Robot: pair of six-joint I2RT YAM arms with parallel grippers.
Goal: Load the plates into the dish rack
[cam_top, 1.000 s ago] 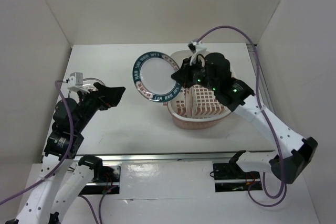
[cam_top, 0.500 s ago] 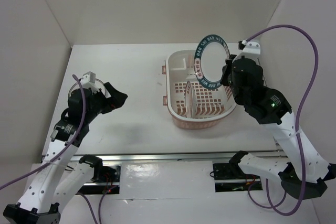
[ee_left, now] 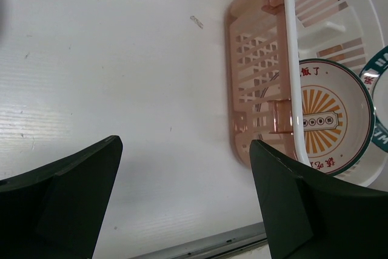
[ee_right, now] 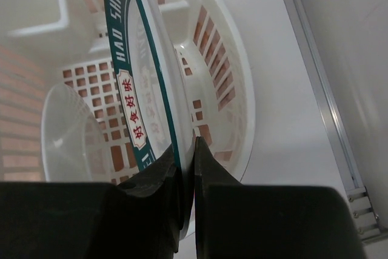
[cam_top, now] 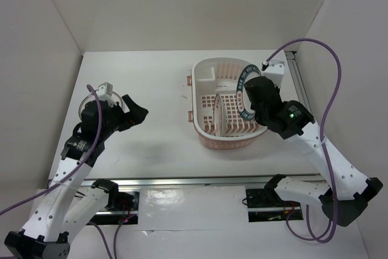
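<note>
- Blue-lettered round white plate (ee_right: 130,59): upright above the oval pink-and-white plastic dish rack (cam_top: 209,71) near the desk's (cam_top: 139,77) right edge, rim clamped between my right fingers (ee_right: 199,165).
- Left fingers (ee_left: 73,198): wide apart, holding nothing.

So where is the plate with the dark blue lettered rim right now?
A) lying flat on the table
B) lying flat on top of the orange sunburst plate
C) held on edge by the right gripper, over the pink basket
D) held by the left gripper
C: the right wrist view shows the right gripper shut on the rim of the blue-rimmed plate, which is held on edge over the dish rack.
</note>
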